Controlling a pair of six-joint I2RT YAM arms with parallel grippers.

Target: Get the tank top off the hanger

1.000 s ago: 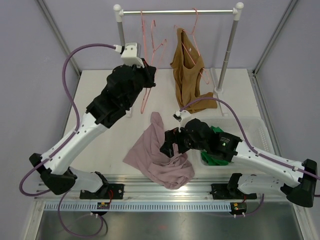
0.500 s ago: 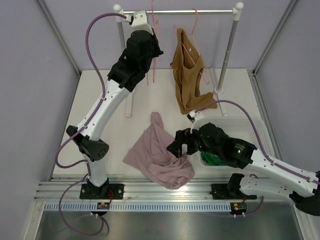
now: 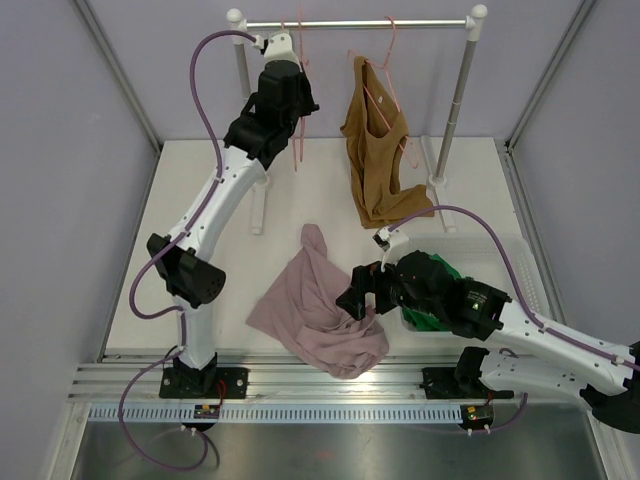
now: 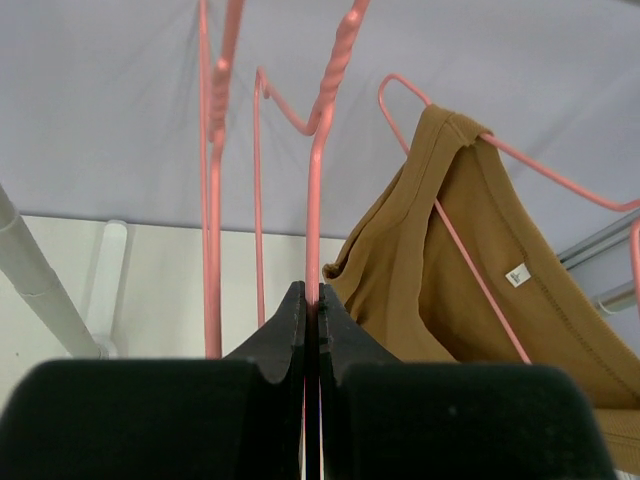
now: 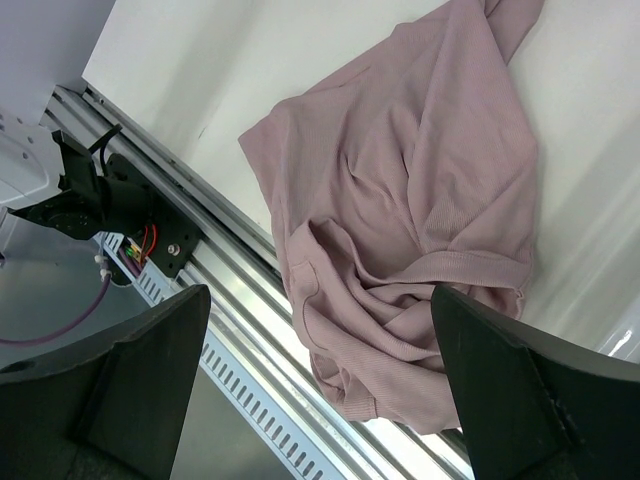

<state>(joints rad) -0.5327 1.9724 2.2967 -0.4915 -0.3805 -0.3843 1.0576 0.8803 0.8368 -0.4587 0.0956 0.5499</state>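
A brown tank top (image 3: pixel 378 170) (image 4: pixel 470 260) hangs on a pink hanger (image 3: pixel 392 85) from the rail (image 3: pixel 355 22). A mauve tank top (image 3: pixel 315 310) (image 5: pixel 420 200) lies crumpled on the table by the front edge, off any hanger. My left gripper (image 3: pixel 302 105) (image 4: pixel 311 292) is high up at the rail's left end, shut on the wire of a bare pink hanger (image 3: pixel 296 150) (image 4: pixel 315 200). My right gripper (image 3: pixel 355 300) (image 5: pixel 320 295) hovers open well above the mauve tank top, with nothing between its fingers.
A second bare pink hanger (image 4: pixel 212 180) hangs just left of the held one. A clear bin (image 3: pixel 520 260) holding a green cloth (image 3: pixel 430 315) stands at the right, partly under my right arm. The rail's posts (image 3: pixel 452 110) stand at the back.
My left arm has carried the bare hanger over to the rail's left end. My right gripper has drifted slightly right, staying open above the mauve tank top.
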